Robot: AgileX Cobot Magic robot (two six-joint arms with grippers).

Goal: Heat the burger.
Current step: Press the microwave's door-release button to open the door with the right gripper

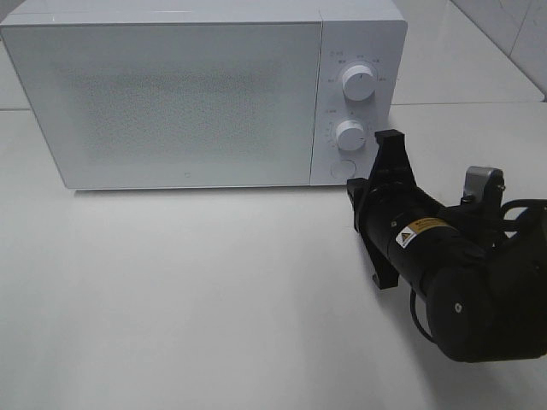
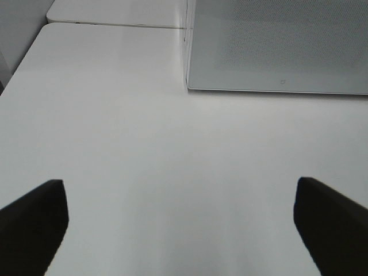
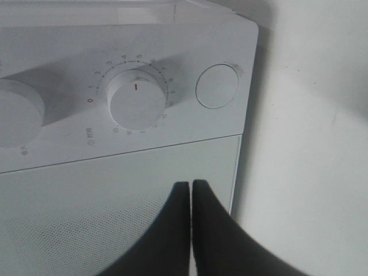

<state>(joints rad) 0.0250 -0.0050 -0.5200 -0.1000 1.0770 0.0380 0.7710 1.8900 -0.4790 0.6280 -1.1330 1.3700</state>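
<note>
The burger is out of view. A white microwave [image 1: 171, 94] stands at the back of the table with its door [image 1: 179, 102] closed. My right gripper [image 1: 355, 190] is shut and holds nothing. It hovers just in front of the microwave's lower right corner, below the round button [image 1: 342, 168]. In the right wrist view the shut fingertips [image 3: 191, 183] point at the door's edge beside the control panel. My left gripper [image 2: 179, 190] is open over bare table, short of the microwave's front [image 2: 276, 46].
The control panel carries an upper knob [image 1: 357, 83], a lower timer knob [image 1: 350, 134] and the round button [image 3: 217, 86]. The timer knob [image 3: 137, 100] has a red mark. White table [image 1: 188, 290] spreads in front of the microwave.
</note>
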